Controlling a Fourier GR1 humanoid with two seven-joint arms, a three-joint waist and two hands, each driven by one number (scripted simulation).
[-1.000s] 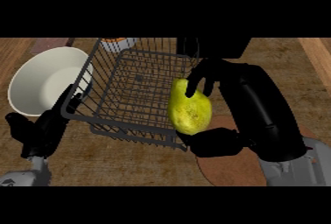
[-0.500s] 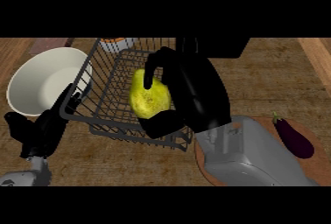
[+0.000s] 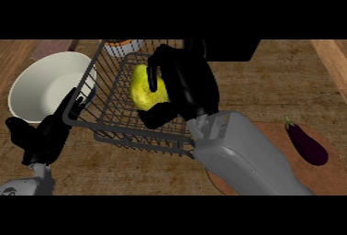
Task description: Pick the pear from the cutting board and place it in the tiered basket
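Observation:
A yellow pear hangs over the inside of the dark wire tiered basket, held in my right hand. That hand's fingers and thumb curl round the pear and hide its right side. My grey right forearm crosses the basket's front right corner. The round brown cutting board lies at the lower right, partly hidden under the forearm. My left hand rests open at the lower left, fingers up, just outside the basket's left rim.
A purple eggplant lies on the cutting board's right side. A large white bowl sits left of the basket. A white container with an orange band stands behind the basket.
My right hand has carried the pear leftward and farther in over the basket. The forearm followed, uncovering the eggplant and board. The left hand stayed put.

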